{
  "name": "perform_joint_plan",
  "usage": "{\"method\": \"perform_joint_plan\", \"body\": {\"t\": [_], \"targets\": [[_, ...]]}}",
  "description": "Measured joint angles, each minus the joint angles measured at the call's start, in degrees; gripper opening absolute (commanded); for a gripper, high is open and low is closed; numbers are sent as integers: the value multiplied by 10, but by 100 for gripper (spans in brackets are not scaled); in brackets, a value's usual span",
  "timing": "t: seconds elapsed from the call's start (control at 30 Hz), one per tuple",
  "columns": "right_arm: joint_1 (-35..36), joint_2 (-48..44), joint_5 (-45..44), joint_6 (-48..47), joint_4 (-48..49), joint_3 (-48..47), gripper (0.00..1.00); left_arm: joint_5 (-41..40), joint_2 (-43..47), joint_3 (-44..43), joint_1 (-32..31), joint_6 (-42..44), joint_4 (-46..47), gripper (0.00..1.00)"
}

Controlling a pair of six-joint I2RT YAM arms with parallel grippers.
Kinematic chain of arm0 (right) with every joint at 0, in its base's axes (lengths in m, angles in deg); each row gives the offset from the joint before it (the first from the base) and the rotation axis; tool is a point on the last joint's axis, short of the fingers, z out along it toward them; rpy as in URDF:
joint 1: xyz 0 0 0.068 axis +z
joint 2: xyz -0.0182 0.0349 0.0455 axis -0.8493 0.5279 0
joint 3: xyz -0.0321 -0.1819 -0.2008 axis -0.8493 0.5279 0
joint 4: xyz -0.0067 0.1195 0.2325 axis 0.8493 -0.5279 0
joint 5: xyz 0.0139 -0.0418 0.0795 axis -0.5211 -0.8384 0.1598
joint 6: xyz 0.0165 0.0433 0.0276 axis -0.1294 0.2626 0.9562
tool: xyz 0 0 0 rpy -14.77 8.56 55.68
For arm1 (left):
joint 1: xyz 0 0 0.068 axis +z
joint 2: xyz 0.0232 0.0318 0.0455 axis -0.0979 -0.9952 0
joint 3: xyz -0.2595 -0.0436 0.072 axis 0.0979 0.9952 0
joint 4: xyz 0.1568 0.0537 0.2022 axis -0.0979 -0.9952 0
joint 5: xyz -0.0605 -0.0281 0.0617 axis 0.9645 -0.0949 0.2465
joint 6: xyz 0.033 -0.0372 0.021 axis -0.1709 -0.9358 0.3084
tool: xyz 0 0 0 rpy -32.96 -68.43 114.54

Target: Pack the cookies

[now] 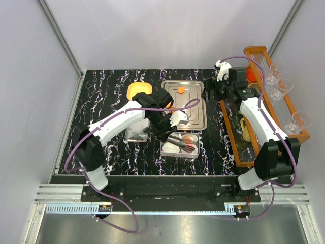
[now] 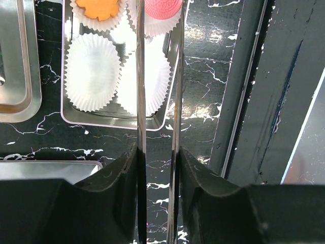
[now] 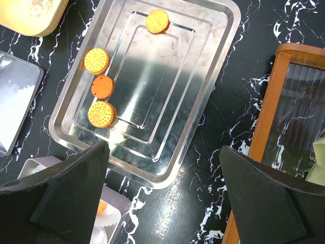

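A pink cookie [image 2: 163, 7] sits between the far tips of a pair of steel tongs [image 2: 141, 76], over a frilled white paper cup. The wrist view cuts it off, so I cannot tell whether the tongs pinch it or it rests in the cup. Just left of it an orange cookie [image 2: 100, 7] lies in its own cup. Nearer in the same small steel tray [image 2: 111, 119] are two empty paper cups [image 2: 91, 71], side by side.

The left gripper [image 2: 158, 152] is partly closed, its dark fingers [image 2: 122, 173] pressed against the outsides of the two tong arms. It holds the tongs pointing down into the small tray.

Just beyond the small tray, at the middle of the black marbled table [image 1: 101, 86], is a large steel tray [image 3: 167, 101]. It holds four loose cookies [image 3: 101, 114], all orange. Three are in a row along its left side and one lies apart near its far end.

The right gripper [image 3: 163, 150] hangs by the far right part of the large tray, with its jaws spread wide and nothing between them.

A yellow dish [image 3: 30, 15] stands off the large tray's far left corner. A long wooden tray [image 3: 264, 127] runs along the table's right side, with clear glasses [image 1: 277, 91] standing along its outer edge.
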Motion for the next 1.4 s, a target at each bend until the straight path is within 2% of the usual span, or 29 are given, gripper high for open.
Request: {"method": "perform_joint_plan", "body": {"t": [0.77,1.13,1.4], "targets": [[0,0,0,0,0,4,100,0,-19,-6,-2,2,3,44],[0,0,0,0,0,4,100,0,-19,-6,-2,2,5,46],[0,0,0,0,0,4,100,-3,-19,-7,-2,-1,16,43]]}}
